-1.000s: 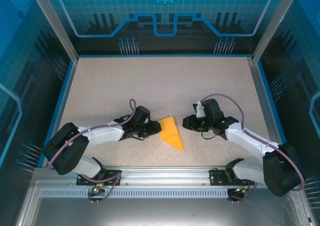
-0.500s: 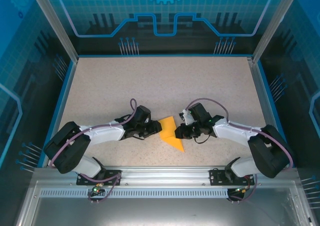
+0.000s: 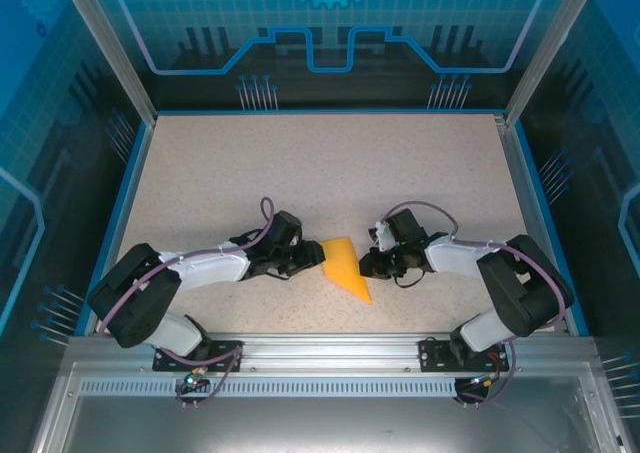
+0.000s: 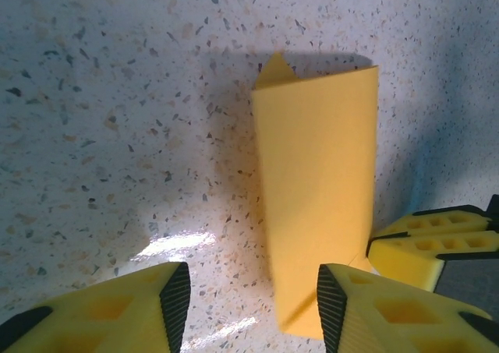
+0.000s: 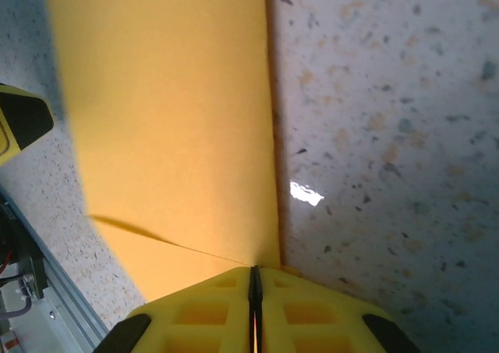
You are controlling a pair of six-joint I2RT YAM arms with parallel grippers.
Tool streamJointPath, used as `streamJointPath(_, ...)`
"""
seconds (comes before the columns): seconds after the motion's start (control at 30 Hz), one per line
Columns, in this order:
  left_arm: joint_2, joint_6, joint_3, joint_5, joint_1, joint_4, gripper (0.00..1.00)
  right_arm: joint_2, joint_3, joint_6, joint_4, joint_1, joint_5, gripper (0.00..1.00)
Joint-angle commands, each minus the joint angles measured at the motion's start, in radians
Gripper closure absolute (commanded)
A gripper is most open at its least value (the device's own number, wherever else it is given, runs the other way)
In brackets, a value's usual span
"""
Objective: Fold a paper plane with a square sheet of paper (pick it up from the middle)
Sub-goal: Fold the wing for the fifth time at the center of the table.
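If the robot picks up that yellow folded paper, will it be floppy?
Probably a little floppy, because the folded paper looks very thin. Its stacked layers and the crease likely make it somewhat stiffer than a single sheet. It also looks very light, so a nudge would probably just slide it across the table.

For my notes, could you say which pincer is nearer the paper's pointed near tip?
Right: the right pincer, shut, is at the paper's right edge just beyond that tip; the left pincer sits at its left edge.
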Motion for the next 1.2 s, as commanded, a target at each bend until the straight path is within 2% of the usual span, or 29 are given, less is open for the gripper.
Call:
streamJointPath(0.0, 0.026, 0.000, 0.042, 0.026, -0.007, 0.011, 0.48, 0.028, -0.027, 0.010, 0.048, -0.019, -0.037, 0.90)
streamJointPath(0.17, 0.047, -0.013, 0.046, 0.047, -0.015, 0.051, 0.44, 0.043, -0.042, 0.016, 0.062, -0.024, -0.028, 0.90)
streamJointPath(0.77, 0.155, -0.075, 0.073, 0.107, -0.052, 0.195, 0.44, 0.047, -0.069, 0.021, 0.080, -0.052, -0.028, 0.90)
streamJointPath(0.97, 0.154, -0.097, 0.055, 0.126, -0.054, 0.271, 0.49, 0.050, -0.075, 0.021, 0.092, -0.056, -0.033, 0.89)
streamJointPath(1.17, 0.151, -0.099, 0.055, 0.112, -0.053, 0.267, 0.61, 0.039, -0.074, 0.024, 0.112, -0.056, -0.054, 0.86)
